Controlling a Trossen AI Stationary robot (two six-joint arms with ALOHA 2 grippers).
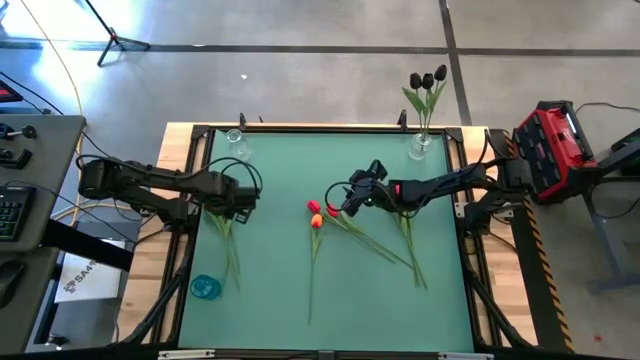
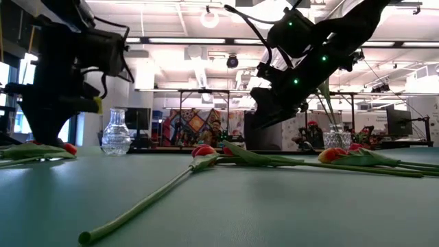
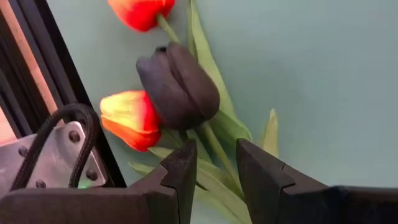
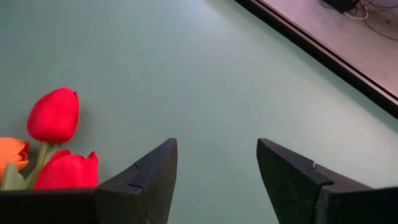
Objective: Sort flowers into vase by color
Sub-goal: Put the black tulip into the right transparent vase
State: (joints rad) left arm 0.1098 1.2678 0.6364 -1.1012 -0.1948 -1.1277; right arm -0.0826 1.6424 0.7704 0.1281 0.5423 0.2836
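Here, left pincer (image 3: 214, 180) around tulip stem (image 3: 217, 149).

Red and orange tulips (image 1: 316, 214) lie mid-table; black tulips (image 1: 428, 78) stand in a vase.

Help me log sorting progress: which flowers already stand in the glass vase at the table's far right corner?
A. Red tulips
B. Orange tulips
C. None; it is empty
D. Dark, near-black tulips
D: in the high view, three dark tulips rise from the far right vase, while red tulips and an orange tulip lie on the table.
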